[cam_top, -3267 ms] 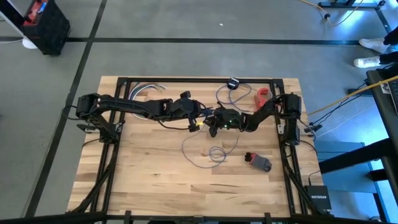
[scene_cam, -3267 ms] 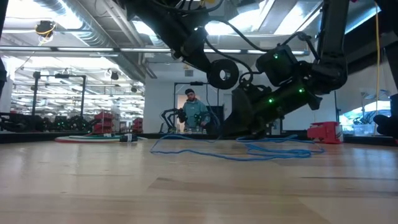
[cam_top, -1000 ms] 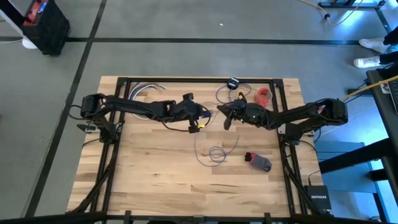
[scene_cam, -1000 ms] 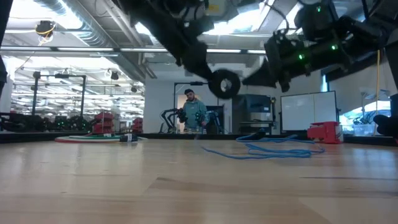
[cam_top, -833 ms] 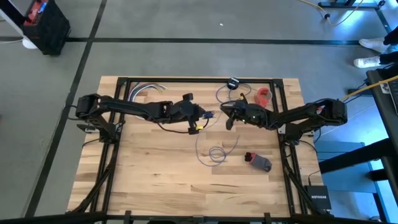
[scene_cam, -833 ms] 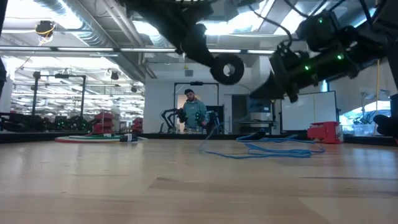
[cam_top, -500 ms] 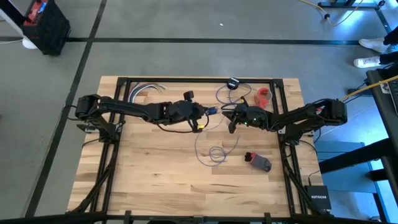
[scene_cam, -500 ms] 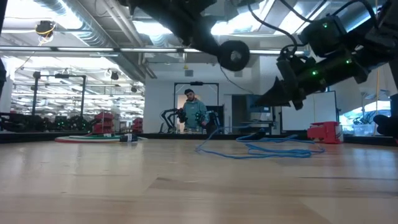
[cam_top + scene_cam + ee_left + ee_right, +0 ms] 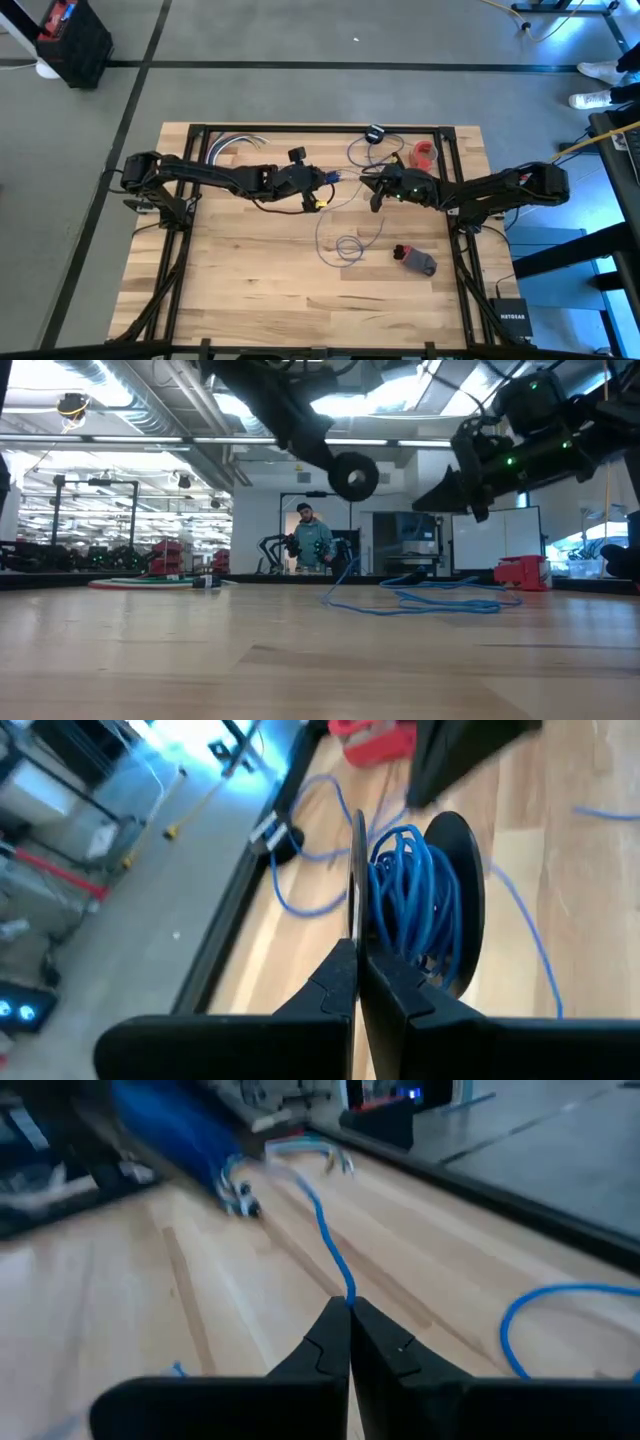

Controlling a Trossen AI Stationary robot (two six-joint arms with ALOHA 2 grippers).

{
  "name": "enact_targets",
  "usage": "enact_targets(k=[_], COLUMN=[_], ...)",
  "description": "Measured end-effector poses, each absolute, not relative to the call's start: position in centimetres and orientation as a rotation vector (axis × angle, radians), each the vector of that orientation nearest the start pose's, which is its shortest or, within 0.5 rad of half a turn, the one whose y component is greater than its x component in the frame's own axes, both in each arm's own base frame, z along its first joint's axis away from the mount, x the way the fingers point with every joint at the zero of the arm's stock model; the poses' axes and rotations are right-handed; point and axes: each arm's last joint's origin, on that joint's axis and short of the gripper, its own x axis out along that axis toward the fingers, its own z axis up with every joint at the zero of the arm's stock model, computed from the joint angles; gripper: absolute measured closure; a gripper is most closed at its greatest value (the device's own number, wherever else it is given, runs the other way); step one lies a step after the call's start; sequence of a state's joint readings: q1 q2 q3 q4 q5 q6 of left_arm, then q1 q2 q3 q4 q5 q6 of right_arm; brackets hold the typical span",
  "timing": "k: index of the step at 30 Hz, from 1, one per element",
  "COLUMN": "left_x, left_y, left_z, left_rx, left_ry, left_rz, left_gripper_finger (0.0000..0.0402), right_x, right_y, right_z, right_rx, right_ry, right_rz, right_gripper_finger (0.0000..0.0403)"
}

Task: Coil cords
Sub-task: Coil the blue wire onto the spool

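A thin blue cord [image 9: 345, 245] lies in loose loops on the wooden table, seen low down in the low view as the cord [image 9: 430, 603]. Part of it is wound on a black spool [image 9: 430, 890], a round black disc with a pale centre [image 9: 353, 477]. My left gripper [image 9: 328, 181] is above the table's middle, shut on that spool. Just to its right, my right gripper [image 9: 373, 198] is shut on a strand of the cord [image 9: 330, 1250] that leads to the spool. My left gripper pinches the rim of one thin black flange [image 9: 357, 910] of the spool between its two fingers, and the disc stands edge-on between them. The fingers slant down from the table's left. The spool is lifted clear of the table, its wound cord beside the fingers. My right gripper pinches a single strand of the blue cord [image 9: 347, 1294] between its two fingertips. The fingers come nearly level from the table's right. From them the strand runs almost straight through the air to the spool, clear of the table.
A small black block [image 9: 375, 133] with more cord loops sits near the far edge, a red object [image 9: 425, 153] to its right. A red and grey object [image 9: 415, 260] lies toward the near right. Pale cables [image 9: 235, 143] lie at the far left. A person [image 9: 315, 540] stands in the room behind.
My right gripper has drawn back a little toward the table's right edge, after shutting on the cord. My left gripper has tipped, and the spool has swung up and come down again. My left gripper stayed shut.
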State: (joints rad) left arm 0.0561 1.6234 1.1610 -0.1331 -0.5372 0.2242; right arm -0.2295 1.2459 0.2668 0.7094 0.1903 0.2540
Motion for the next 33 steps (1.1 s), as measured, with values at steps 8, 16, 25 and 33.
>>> enact_targets(k=[8,16,25,33], left_x=[35.6,36.8,37.2,37.3], left_y=[6.5,7.5,7.2,7.2], left_z=[24.6,23.2,23.4,23.5], left_rx=[0.257,0.235,0.212,0.173], left_ry=[0.687,0.658,0.613,0.589], left_rz=[0.608,0.603,0.517,0.518], left_gripper_finger=[0.0402,0.0402,0.0402,0.0402], right_x=[20.7,23.1,27.8,30.0], right_y=[-5.1,-4.2,-4.6,-4.9], right_z=[17.9,18.3,18.7,17.7], right_rx=[0.321,0.306,0.238,0.23], right_ry=[0.064,0.037,0.067,0.149], right_rz=[-0.328,-0.265,-0.251,-0.232], right_gripper_finger=[0.0398,0.0398,0.0398,0.0398])
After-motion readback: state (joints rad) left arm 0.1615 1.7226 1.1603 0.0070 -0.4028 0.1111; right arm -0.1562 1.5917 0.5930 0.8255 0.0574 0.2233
